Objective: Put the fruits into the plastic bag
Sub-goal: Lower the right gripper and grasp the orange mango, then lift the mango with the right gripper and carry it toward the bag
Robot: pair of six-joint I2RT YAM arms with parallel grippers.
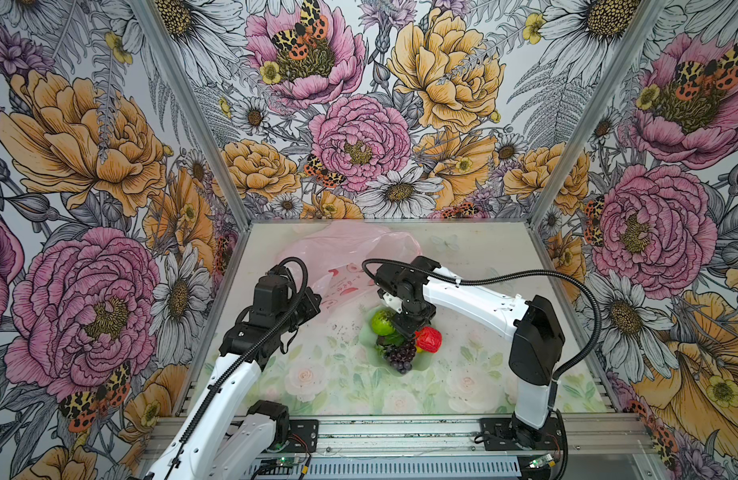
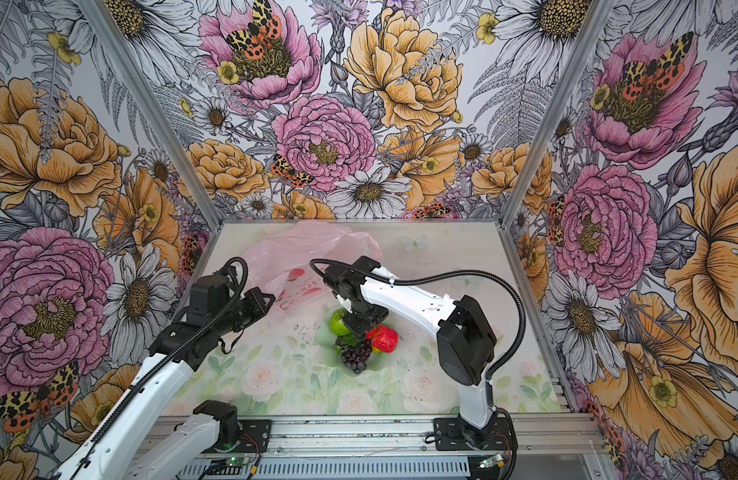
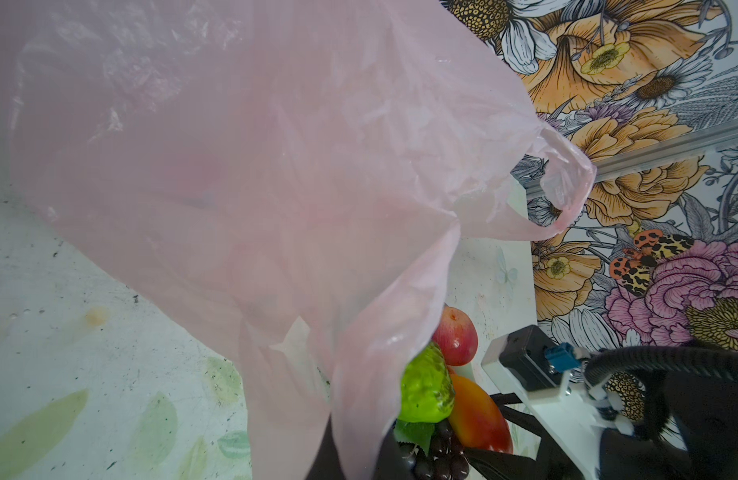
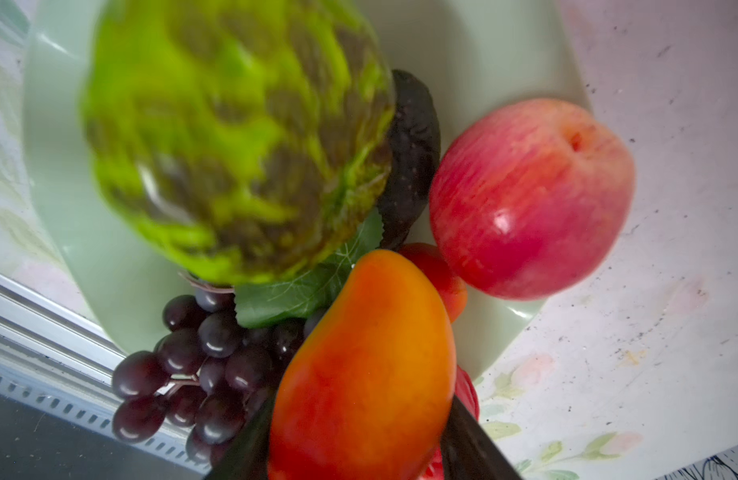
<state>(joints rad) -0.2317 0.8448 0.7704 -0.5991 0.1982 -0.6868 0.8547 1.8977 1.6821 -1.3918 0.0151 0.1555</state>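
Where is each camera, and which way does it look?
Top views: high above the arm bases, looking down at the table; left arm, right arm show.
Left wrist: on left arm, facing the plastic bag in the left claw; right arm shows.
Right wrist: on right arm, facing the dish; right claw hugs the orange-red fruit.
Shared: both wrist views see the green fruit.

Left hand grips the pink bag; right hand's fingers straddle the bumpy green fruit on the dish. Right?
No: in the right wrist view the right hand straddles the orange-red fruit, not the bumpy green fruit beside it. The rest is right.
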